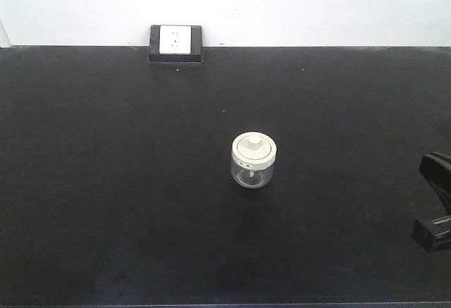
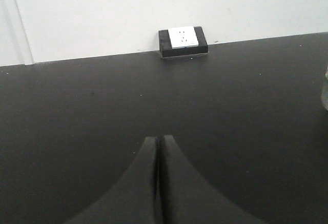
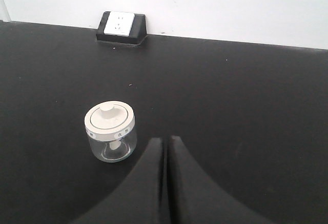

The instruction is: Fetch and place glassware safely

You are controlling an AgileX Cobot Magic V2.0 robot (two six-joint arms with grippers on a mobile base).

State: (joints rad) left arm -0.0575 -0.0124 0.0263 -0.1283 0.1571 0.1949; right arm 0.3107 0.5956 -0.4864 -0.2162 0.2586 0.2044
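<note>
Standing upright, squat clear glass jar (image 1: 253,161) (round cream lid), matte black table (image 1: 106,181)

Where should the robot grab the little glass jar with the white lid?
Probably around the clear round sides of the small squat glass jar, below its cream-white lid, coming in level from the robot's side. It stands upright, and the lid's knob looks too small to hold.

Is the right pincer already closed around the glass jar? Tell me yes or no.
No: in the right wrist view the right pincer is shut on nothing, and the glass jar stands apart to its left on the black table.
</note>
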